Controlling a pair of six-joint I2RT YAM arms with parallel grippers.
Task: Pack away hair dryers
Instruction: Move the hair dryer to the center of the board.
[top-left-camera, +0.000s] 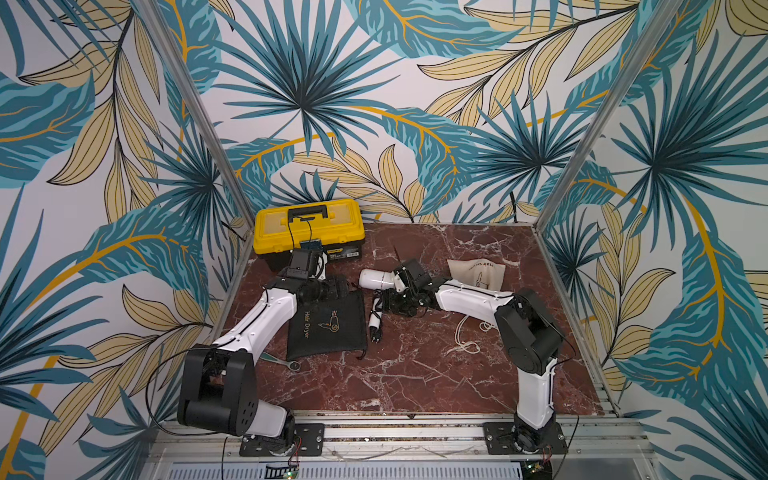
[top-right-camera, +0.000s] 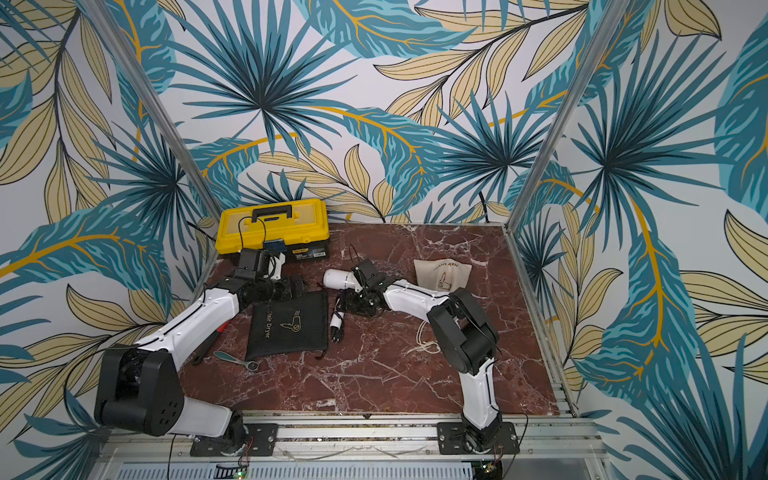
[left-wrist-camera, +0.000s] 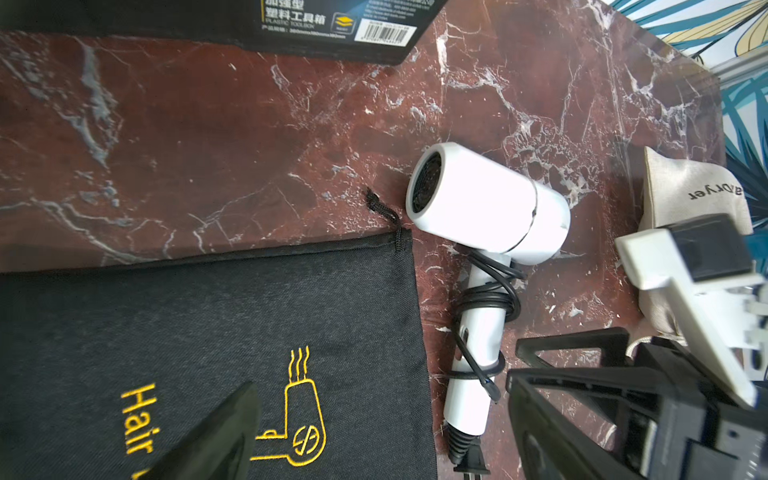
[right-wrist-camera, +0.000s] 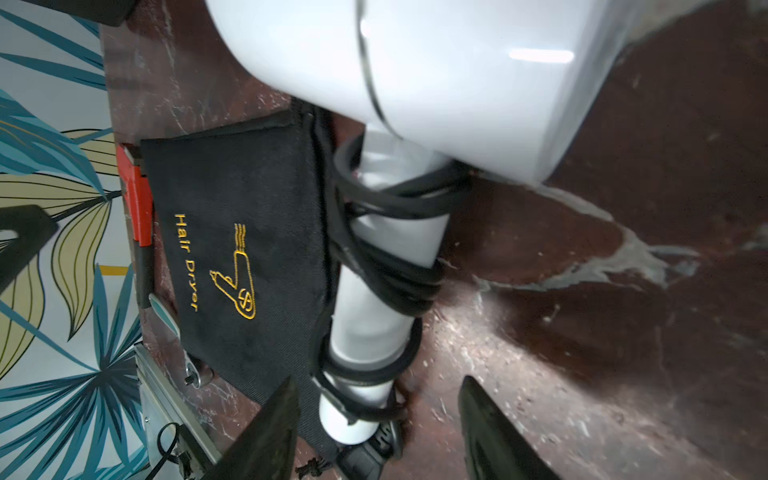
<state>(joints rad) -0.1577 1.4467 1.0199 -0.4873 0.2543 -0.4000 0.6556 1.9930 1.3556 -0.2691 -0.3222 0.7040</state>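
Red-veined marble tabletop (top-left-camera: 415, 374) is carrying the white short-barrelled plastic hair dryer (top-left-camera: 376, 279) near centre, black cord (right-wrist-camera: 399, 203) looping its slim handle. Right gripper (right-wrist-camera: 378, 386) is straddling that handle, jaws part-open, clamping nothing. Left gripper (top-left-camera: 337, 286) is hanging wide-jawed over the flat black drawstring pouch (top-left-camera: 328, 328) at the dryer's eight o'clock. Closing on loose cord risks slipping, the barrel swinging down
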